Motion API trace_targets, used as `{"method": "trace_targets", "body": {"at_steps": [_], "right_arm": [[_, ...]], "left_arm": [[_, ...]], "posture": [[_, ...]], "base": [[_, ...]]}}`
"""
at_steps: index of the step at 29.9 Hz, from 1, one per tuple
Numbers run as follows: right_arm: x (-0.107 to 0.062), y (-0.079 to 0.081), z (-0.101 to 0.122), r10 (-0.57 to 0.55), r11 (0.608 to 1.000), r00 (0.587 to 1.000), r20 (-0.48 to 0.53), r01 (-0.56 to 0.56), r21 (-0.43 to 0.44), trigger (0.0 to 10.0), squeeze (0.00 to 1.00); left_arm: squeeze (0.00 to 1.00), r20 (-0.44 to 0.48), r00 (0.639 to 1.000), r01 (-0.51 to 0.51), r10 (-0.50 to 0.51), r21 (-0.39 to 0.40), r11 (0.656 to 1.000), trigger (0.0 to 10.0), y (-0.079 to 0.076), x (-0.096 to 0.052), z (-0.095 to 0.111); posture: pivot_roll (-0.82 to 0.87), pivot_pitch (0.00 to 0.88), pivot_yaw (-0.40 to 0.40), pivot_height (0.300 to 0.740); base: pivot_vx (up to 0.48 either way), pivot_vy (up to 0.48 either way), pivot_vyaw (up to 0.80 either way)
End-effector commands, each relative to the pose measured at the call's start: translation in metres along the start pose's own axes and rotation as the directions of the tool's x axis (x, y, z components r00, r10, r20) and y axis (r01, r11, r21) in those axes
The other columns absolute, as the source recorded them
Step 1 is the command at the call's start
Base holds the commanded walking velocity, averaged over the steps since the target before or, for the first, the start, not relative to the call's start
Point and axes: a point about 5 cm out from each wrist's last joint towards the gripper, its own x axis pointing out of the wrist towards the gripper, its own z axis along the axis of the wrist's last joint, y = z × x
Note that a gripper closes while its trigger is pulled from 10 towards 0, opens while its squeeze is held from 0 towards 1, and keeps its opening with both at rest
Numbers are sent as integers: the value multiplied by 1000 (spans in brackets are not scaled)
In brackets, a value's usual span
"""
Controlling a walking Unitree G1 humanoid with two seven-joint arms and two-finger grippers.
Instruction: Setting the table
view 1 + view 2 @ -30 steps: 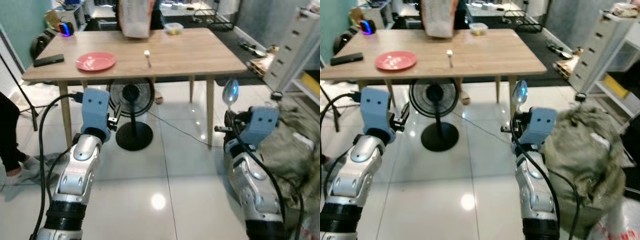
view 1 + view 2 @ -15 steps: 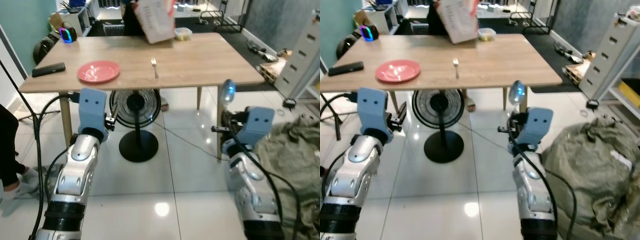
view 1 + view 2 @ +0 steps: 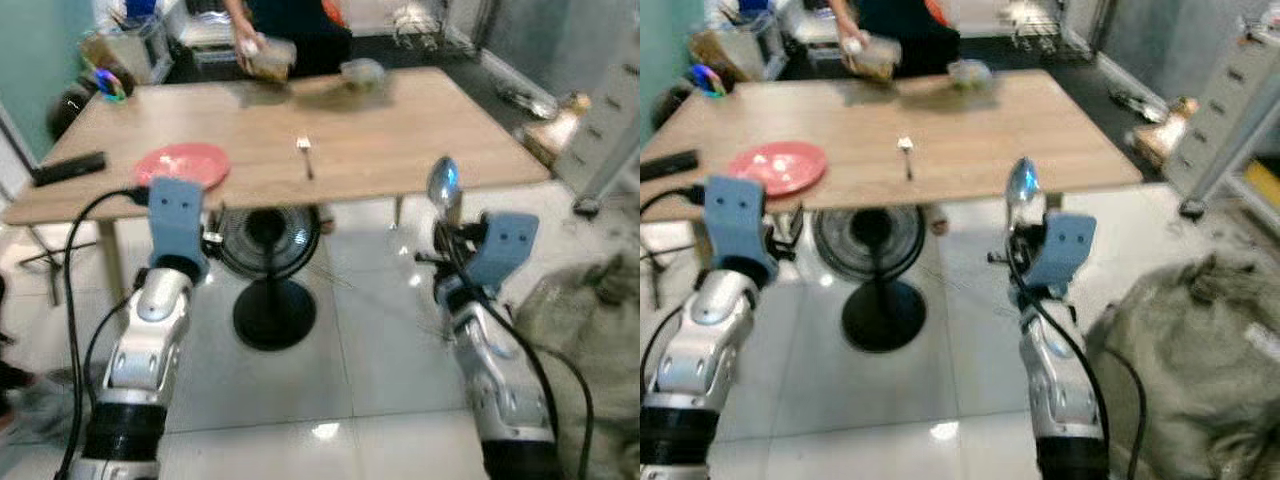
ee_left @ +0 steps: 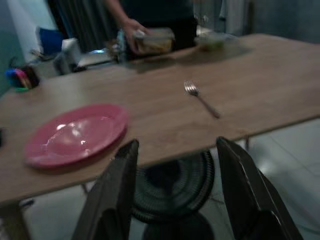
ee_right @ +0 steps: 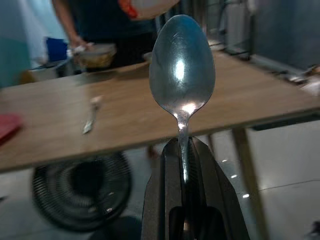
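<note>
Glossy white floor tiles (image 3: 370,330) lie before a light wooden tabletop (image 3: 400,150). The right gripper (image 5: 182,160) has its jaws closed on the handle of a shiny metal spoon (image 5: 182,70), which stands upright, bowl on top, just before the tabletop's near edge. The left gripper (image 4: 175,195) has its jaws wide apart and holds nothing; its wrist view shows the round pink plate (image 4: 75,134) and the small metal fork (image 4: 201,98), lying on the tabletop with the tines toward the far side. A black pedestal fan (image 3: 262,260) stands underneath. At the far edge, a person's hand (image 3: 246,45) holds a blurred container.
</note>
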Motion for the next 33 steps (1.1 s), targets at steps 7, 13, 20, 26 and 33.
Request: {"method": "trace_targets", "body": {"at_steps": [7,13,20,26,33], "right_arm": [[0,7,-1,22,1000,1000,6,-22,8,10000,0],[0,9,-1,35,999,999,7,-35,9,10000,0],[1,22,-3,110,994,994,-3,-110,19,10000,0],[1,41,-5,181,983,984,-3,-181,33,10000,0],[-1,46,-7,202,979,979,-13,-201,30,10000,0]], "left_arm": [[0,-12,1000,-13,13,-2,1000,10000,5,-1,-3],[0,-11,1000,-13,13,-2,1000,10000,5,-1,-3],[0,-9,1000,-11,12,4,1000,10000,5,0,-3],[0,-5,1000,-13,13,10,1000,10000,5,0,-3],[0,-5,1000,-15,15,12,1000,10000,6,-1,-3]], "posture": [[12,0,88,740],[12,0,88,740],[15,0,90,740],[23,0,86,740],[26,0,85,740]], "base": [[480,0,-82],[480,0,0],[480,0,0],[480,0,0],[480,0,0]]}}
